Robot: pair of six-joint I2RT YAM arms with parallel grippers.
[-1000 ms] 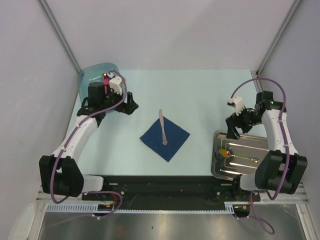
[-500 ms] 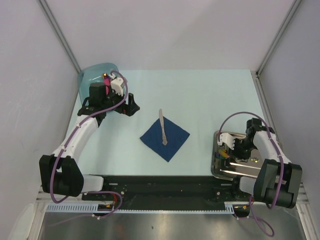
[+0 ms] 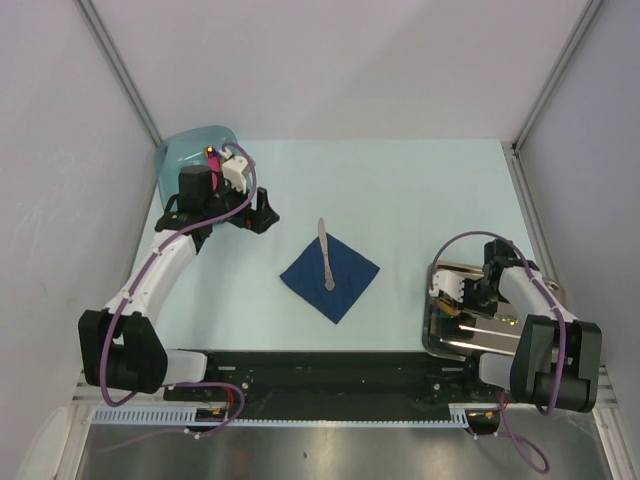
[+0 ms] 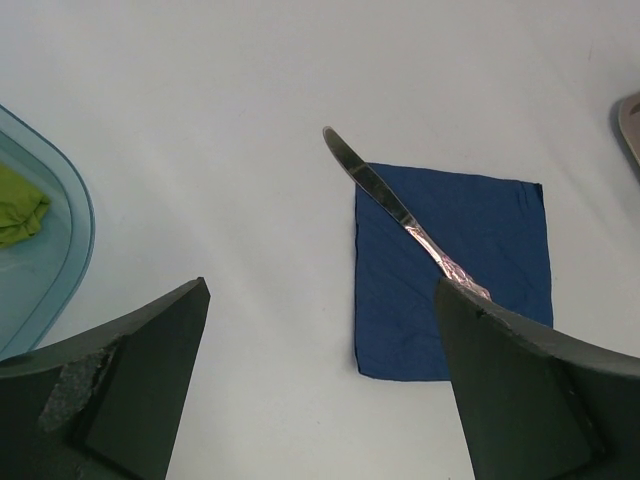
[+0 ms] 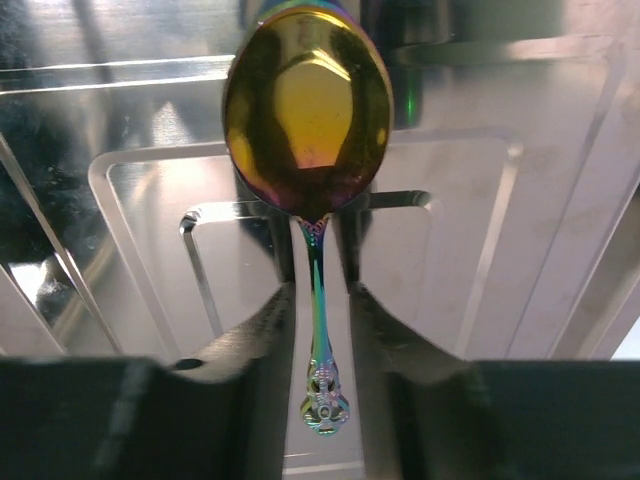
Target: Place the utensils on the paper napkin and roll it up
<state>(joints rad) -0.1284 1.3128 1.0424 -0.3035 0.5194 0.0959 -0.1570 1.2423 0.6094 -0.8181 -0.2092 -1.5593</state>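
Observation:
The dark navy paper napkin [image 3: 345,283] [image 4: 470,270] lies flat at the table's middle. A silver knife [image 3: 324,252] [image 4: 400,210] rests across it, its blade tip past the napkin's far corner. A gold, rainbow-tinted spoon [image 5: 308,110] lies in the steel tray [image 3: 500,340] [image 5: 520,200]. My right gripper [image 3: 447,305] [image 5: 318,250] is down in the tray with its jaws narrowed to either side of the spoon's handle, a slim gap showing on each side. My left gripper [image 3: 258,214] [image 4: 322,288] hovers wide open, left of the napkin and holding nothing.
A pale teal tub [image 3: 190,150] [image 4: 50,250] stands at the far left behind the left wrist, with a lime-green piece [image 4: 18,205] inside. The tray sits at the near right by the right arm's base. Grey walls close in on both sides.
My right arm has dropped from above the tray's far edge down into it. Its jaws have narrowed from wide open to straddle the spoon's handle. The left arm, napkin and knife have not moved.

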